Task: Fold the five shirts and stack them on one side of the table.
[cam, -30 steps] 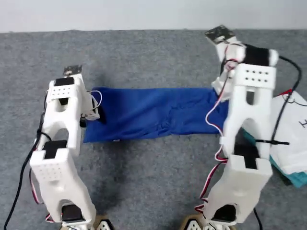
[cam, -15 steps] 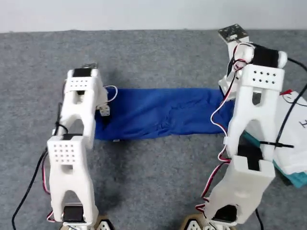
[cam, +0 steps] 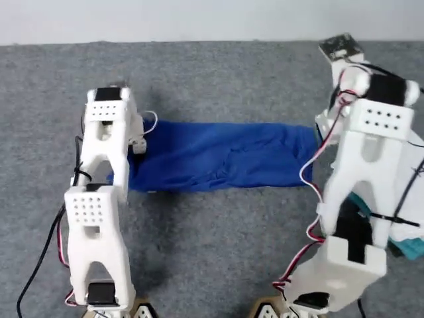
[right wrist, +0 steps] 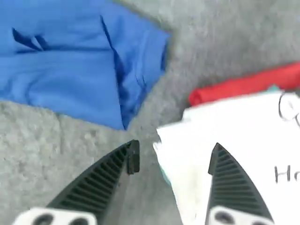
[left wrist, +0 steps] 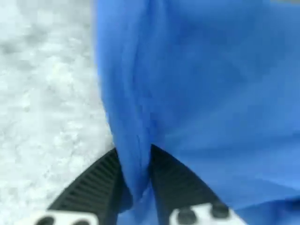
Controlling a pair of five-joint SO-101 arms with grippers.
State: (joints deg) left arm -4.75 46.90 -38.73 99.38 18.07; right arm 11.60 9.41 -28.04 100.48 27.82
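The blue shirt lies as a long, wrinkled band. The left pincer is clamped on one end's fold; the right pincer stands apart beside the other end.

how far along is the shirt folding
Done: a pile sits at the right side of the table, with the white shirt on top and edges of a red shirt and a teal shirt under it. In hand: the blue shirt lies as a long folded strip, the left gripper shut on one end; the right gripper is open by the pile. Left: fold the strip shorter and stack it.
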